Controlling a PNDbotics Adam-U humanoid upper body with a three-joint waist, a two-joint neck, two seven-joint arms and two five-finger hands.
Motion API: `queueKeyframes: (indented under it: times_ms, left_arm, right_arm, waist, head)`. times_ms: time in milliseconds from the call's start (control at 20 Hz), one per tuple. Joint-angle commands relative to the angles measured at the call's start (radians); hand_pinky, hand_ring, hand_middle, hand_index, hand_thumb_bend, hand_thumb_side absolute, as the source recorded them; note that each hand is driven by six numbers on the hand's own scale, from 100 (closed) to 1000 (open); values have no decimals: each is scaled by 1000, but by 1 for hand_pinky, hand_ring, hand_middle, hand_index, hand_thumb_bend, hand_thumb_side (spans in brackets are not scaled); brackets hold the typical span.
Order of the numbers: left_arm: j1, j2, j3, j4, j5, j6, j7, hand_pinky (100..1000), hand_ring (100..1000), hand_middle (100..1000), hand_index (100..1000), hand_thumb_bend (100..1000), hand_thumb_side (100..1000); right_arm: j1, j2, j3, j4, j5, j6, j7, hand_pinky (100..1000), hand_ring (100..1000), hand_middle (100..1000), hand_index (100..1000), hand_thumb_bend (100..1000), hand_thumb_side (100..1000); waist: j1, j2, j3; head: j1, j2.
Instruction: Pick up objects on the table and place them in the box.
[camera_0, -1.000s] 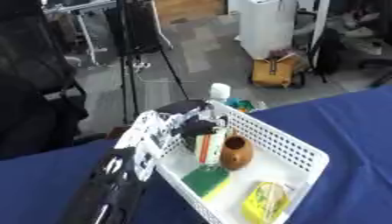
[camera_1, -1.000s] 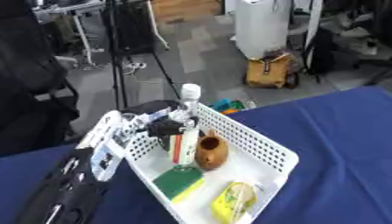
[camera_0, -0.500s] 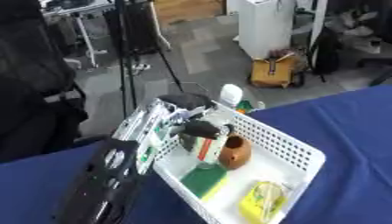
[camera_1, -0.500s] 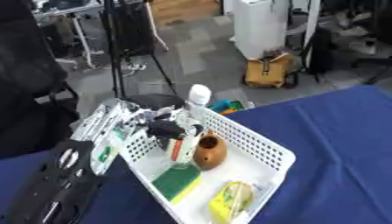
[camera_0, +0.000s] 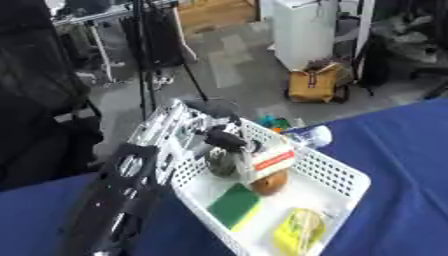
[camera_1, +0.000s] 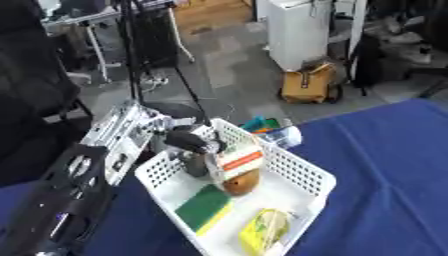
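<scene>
My left hand (camera_0: 220, 144) reaches in from the lower left and has let go of a bottle (camera_0: 273, 157) with a white and orange label. The bottle lies tilted over the white basket (camera_0: 348, 175), its pale cap (camera_0: 316, 135) pointing right past the far rim. Inside the basket lie a brown round object (camera_0: 269, 183) just under the bottle, a green sponge (camera_0: 233, 205) and a yellow packet (camera_0: 297, 231). My right hand shows in no view.
The basket stands on a blue-covered table (camera_0: 402, 150) near its far edge. Something teal (camera_0: 270, 121) shows just behind the basket. Beyond the edge is open floor with a yellow bag (camera_0: 316, 85), stands and a white cabinet (camera_0: 306, 30).
The bottle has tipped from upright to nearly lying, its cap swinging right over the basket's far rim. My left hand has risen a little.
</scene>
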Motion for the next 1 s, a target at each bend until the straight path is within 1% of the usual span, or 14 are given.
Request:
queueKeyframes:
  times_ms: [50,650,750,800,900,1000]
  left_arm:
    - [-27,36,1,-8,-2,-11,-2,1000,1000,1000,1000,439,1000]
    - [-13,46,-5,-42,31,-26,-2,1000,1000,1000,1000,371,1000]
    - [-9,48,1,-61,46,-25,-2,1000,1000,1000,1000,326,1000]
    - [-5,50,4,-79,60,-24,-2,1000,1000,1000,1000,273,1000]
    - [15,57,22,-176,140,-16,1,1000,1000,1000,1000,100,1000]
    - [57,61,47,-313,314,-7,50,1000,1000,1000,1000,118,1000]
  right_arm:
    - [-4,-18,4,-12,-4,-1,4,645,513,583,703,100,776]
    - [-9,-18,3,-12,-1,1,-1,645,514,584,702,100,770]
    - [-11,-17,2,-12,0,2,-3,645,515,584,702,100,772]
    - [-11,-17,2,-12,1,2,-5,645,515,584,702,100,773]
    - [-13,-16,-1,-12,3,4,-10,645,517,585,704,100,777]
    - [-14,-14,-4,-12,6,6,-17,645,518,585,704,100,778]
  waist:
    - [-10,-33,4]
    - [-21,-32,9]
    - [-25,-33,10]
    - [-27,-33,11]
    - [-33,-36,16]
    - [-39,-39,24]
  head:
    - [-1,6]
    - [1,8]
    - [0,9]
    - [-1,9]
    - [-9,9]
    - [-19,9]
